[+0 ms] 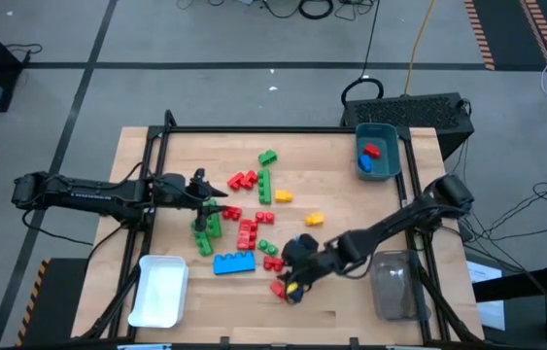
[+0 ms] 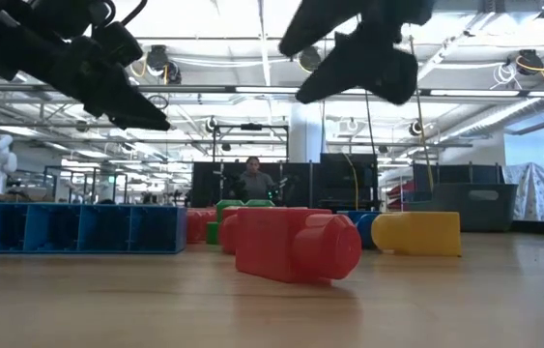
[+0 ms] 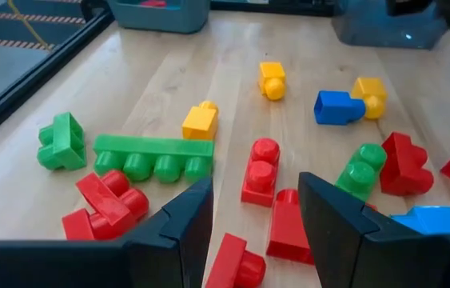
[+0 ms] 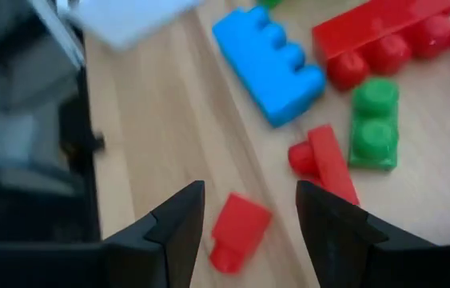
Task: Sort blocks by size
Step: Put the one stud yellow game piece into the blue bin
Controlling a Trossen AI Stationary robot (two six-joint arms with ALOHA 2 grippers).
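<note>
While both grippers hover over the scattered blocks, neither holds anything. The right gripper (image 4: 248, 210) has its fingers (image 4: 178, 220) parted and empty, with a small red block (image 4: 236, 230) lying on the table (image 1: 351, 156) between and beyond them. Just past it lie another red block (image 4: 324, 164), a green two-stud block (image 4: 375, 122), a blue block (image 4: 270, 62) and a long red bar (image 4: 384, 32). In the high view this gripper (image 1: 294, 285) sits near the front edge, with a clear bin (image 1: 394, 285) beside its arm.

The left gripper (image 3: 252, 212) also has its fingers (image 3: 189, 216) apart with nothing between them. Ahead of it lie a red two-stud block (image 3: 261, 170), a long green bar (image 3: 154, 156), a yellow cube (image 3: 200, 121), a green block (image 3: 62, 142), a blue-and-yellow pair (image 3: 351, 102) and more red pieces. From above, this gripper (image 1: 213, 192) is at the left side of the pile.

The blocks spread across the table's middle. A teal bin (image 1: 378, 152) at the far right corner holds a red and a blue block. A white bin (image 1: 159, 291) stands at the front left.
</note>
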